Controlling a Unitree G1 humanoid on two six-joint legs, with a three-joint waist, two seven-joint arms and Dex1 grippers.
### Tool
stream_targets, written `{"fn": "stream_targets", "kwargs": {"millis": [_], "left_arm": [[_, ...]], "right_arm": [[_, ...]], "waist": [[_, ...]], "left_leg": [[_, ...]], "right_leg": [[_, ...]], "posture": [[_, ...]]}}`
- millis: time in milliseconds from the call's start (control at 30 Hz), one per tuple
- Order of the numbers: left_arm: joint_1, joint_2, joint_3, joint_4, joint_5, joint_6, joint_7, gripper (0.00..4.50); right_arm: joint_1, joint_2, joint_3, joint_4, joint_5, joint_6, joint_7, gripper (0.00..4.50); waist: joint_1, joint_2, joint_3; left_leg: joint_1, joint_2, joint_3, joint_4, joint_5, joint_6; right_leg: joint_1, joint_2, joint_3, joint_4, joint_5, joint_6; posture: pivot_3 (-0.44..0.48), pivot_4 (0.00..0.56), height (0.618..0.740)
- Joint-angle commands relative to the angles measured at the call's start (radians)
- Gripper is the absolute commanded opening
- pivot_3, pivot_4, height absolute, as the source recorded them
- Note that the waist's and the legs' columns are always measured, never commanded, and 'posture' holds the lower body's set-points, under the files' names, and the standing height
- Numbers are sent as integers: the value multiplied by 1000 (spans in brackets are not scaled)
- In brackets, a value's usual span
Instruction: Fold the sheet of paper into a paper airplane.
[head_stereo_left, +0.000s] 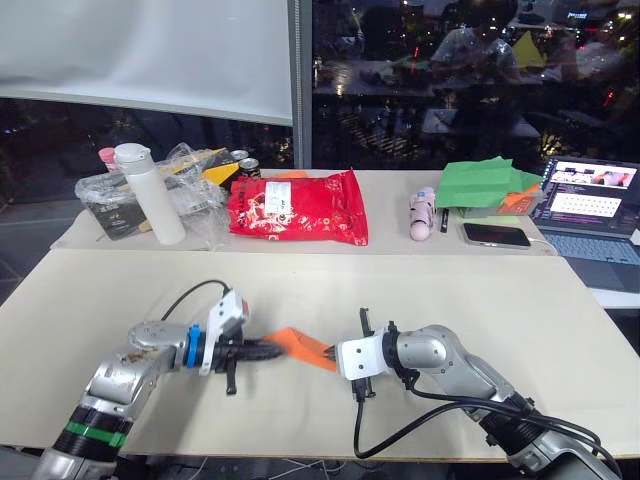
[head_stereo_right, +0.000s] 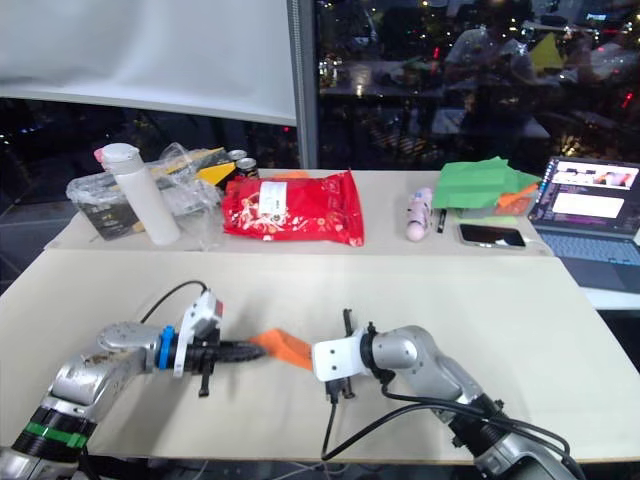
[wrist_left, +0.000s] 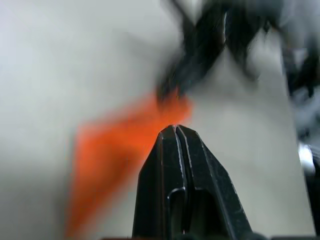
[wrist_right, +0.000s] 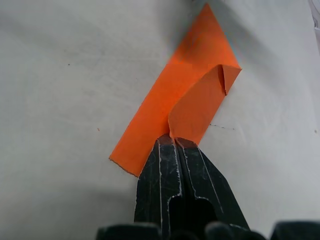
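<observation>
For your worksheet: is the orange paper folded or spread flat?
Folded: the sheet of paper shows a doubled-over flap lying on its lower layer.

Head stereo pair looks forward-down over table (head_stereo_left: 420, 290); wrist cameras sit close, both on orange paper (wrist_right: 170, 110).

Pale beige counter (head_stereo_left: 560, 330), pretty bare up front, just a folded bright-orange sheet of paper (head_stereo_left: 300, 346) near the front edge. All the clutter sits along the far side: white bottle (head_stereo_left: 148, 193) upright beside a clear plastic bag (head_stereo_left: 195, 190) of stuff, glossy red snack bag (head_stereo_left: 297, 207) lying flat, two cans (head_stereo_left: 244, 163) behind it, green paper stack (head_stereo_left: 487, 186), phone (head_stereo_left: 496, 235), and an open laptop (head_stereo_left: 592, 215) on the right.
</observation>
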Motion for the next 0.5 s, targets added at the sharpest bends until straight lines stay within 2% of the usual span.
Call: {"fn": "stream_targets", "kwargs": {"millis": [33, 200, 500], "left_arm": [[-76, -47, 2, 46, -1, -5, 42, 0], [-88, -67, -127, 156, 175, -157, 60, 0], [-76, -107, -194, 334, 297, -277, 81, 0]], "right_arm": [[37, 0, 19, 32, -42, 12, -2, 47], [58, -3, 9, 4, -50, 33, -8, 47], [62, -12, -11, -9, -49, 51, 13, 47]], "waist": [[-2, 0, 0], [-4, 3, -1], [0, 3, -1]], "left_leg": [[1, 0, 0, 0, 0, 0], [2, 0, 0, -1, -1, 1], [1, -1, 0, 0, -1, 1]], "right_leg": [[2, 0, 0, 0, 0, 0], [8, 0, 1, 0, 0, 0], [8, 0, 0, -1, 0, 0]], "posture": [[0, 150, 715], [0, 150, 715], [0, 150, 715]]}}
